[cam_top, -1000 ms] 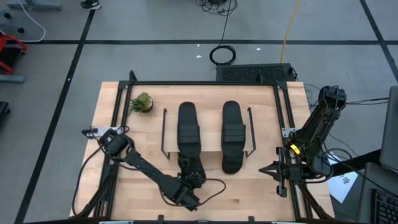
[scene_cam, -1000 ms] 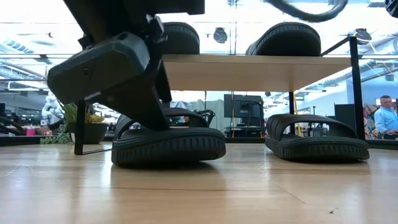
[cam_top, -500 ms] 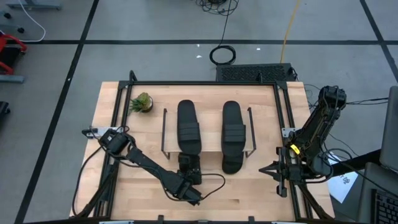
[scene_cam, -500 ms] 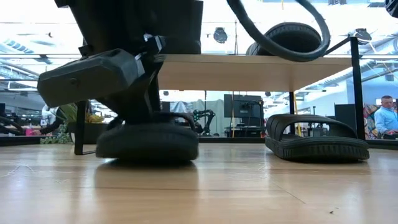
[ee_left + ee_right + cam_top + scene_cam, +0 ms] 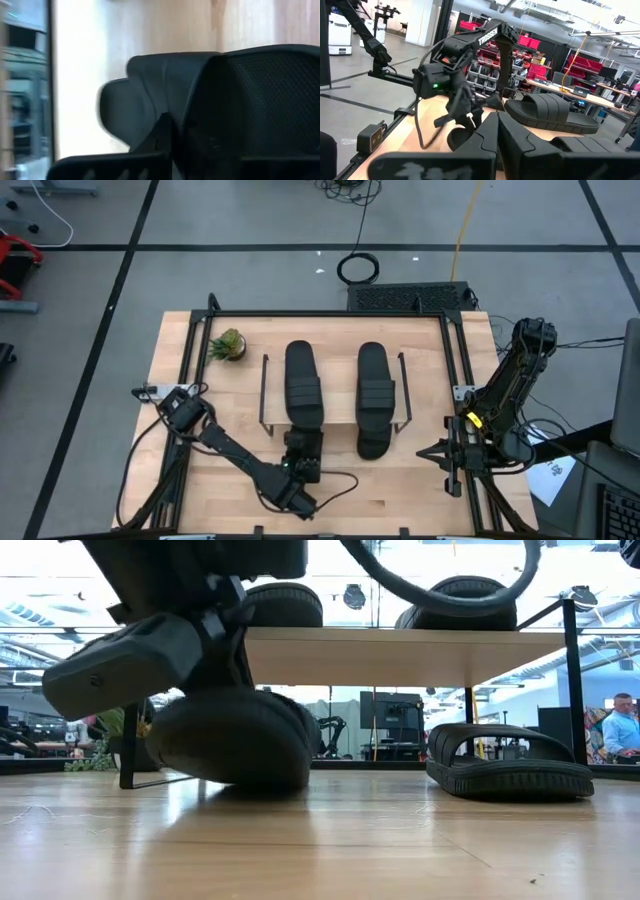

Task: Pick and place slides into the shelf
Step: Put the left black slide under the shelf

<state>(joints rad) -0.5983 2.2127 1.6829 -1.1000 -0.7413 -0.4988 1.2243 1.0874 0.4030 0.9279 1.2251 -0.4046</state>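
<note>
Left gripper [image 5: 300,472] clamped on a slide [image 5: 235,737], heel tilted off the table [image 5: 400,490] below the shelf [image 5: 400,652]. Right gripper [image 5: 447,452] closed, parked at table's right edge.

Two dark robot arms, the left one reaching across the table's near side, the right one folded at the right edge

The left arm runs from its base at the table's left edge diagonally toward the near middle, its wrist bent low there. The left gripper [image 5: 303,470] points toward the far side with its fingers closed, clamped on a black slide [image 5: 235,737], which hangs tilted with its heel raised. The right arm stands folded at the table's right edge, elbow up toward the far side, and the right gripper [image 5: 445,453] is closed, pointing left
</note>
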